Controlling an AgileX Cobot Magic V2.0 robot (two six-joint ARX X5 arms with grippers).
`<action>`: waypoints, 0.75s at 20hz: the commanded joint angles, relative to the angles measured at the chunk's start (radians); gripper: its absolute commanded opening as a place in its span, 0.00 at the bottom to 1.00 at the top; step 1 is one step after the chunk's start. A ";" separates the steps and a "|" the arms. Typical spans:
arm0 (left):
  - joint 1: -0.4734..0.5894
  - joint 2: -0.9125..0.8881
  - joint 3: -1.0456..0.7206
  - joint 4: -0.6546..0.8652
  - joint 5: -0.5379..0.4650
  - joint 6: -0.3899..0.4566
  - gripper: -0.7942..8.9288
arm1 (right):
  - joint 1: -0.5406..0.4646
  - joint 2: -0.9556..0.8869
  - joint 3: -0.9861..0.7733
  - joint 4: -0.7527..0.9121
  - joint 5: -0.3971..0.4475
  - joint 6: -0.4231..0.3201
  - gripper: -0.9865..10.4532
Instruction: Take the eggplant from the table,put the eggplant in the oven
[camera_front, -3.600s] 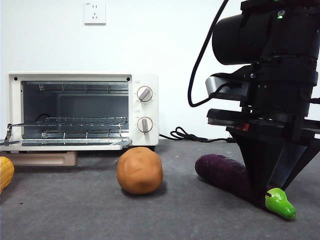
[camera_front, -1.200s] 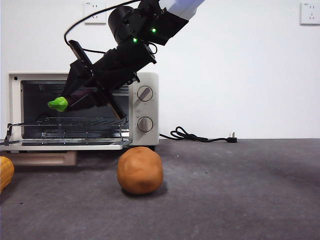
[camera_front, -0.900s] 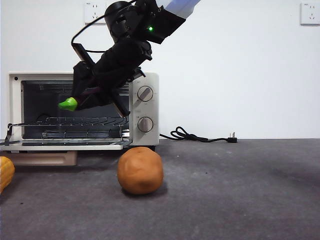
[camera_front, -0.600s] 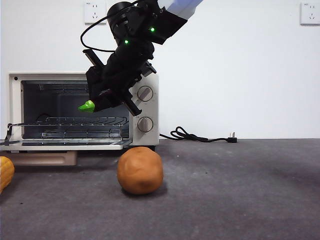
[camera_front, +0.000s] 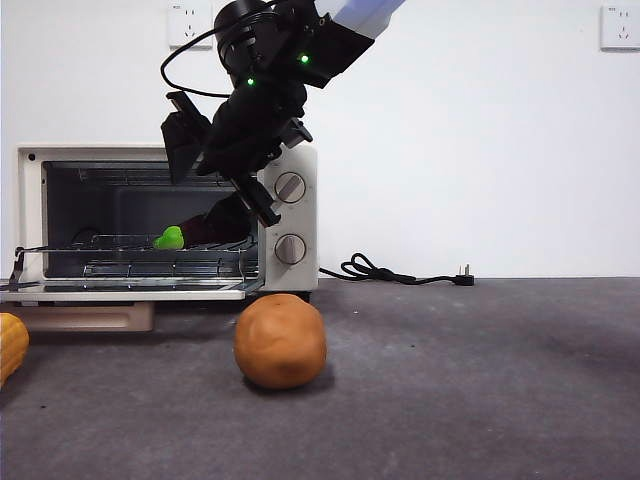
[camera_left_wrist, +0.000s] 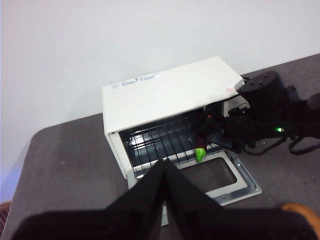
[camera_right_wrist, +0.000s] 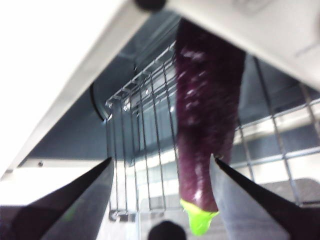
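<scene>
Release step in hand: eggplant (camera_right_wrist: 207, 125) lying on wire rack (camera_front: 150, 243) inside oven (camera_front: 290, 160), clear of bench. Right gripper (camera_right_wrist: 160, 172) jaws spread, nothing pinched. Left gripper (camera_left_wrist: 163, 167) waiting, jaws pressed together. Next: back out straight, avoiding rack.

eggplant (camera_front: 195, 234) on rack in oven (camera_front: 290, 160) | ball (camera_front: 280, 341) before oven

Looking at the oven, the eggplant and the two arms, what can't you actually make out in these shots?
- Eggplant: front view shows mostly its green tip; the right gripper covers the body's far end.
- Whether it rests fully on the rack: right wrist view is blurred.
- Oven knobs: hidden in the left wrist view by the right arm.
- Yellow thing: cut off by the front view's edge.
- Left gripper: dark and blurred.
</scene>
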 joint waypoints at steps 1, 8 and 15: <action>-0.002 -0.005 -0.005 0.002 0.001 0.012 0.08 | 0.005 0.020 0.003 0.010 -0.020 -0.013 0.37; -0.035 -0.005 -0.005 0.002 0.000 0.023 0.08 | 0.019 -0.002 0.005 -0.050 -0.008 -0.034 0.37; -0.052 -0.005 -0.005 0.003 -0.001 0.030 0.08 | 0.025 -0.107 0.005 -0.194 -0.007 -0.183 0.37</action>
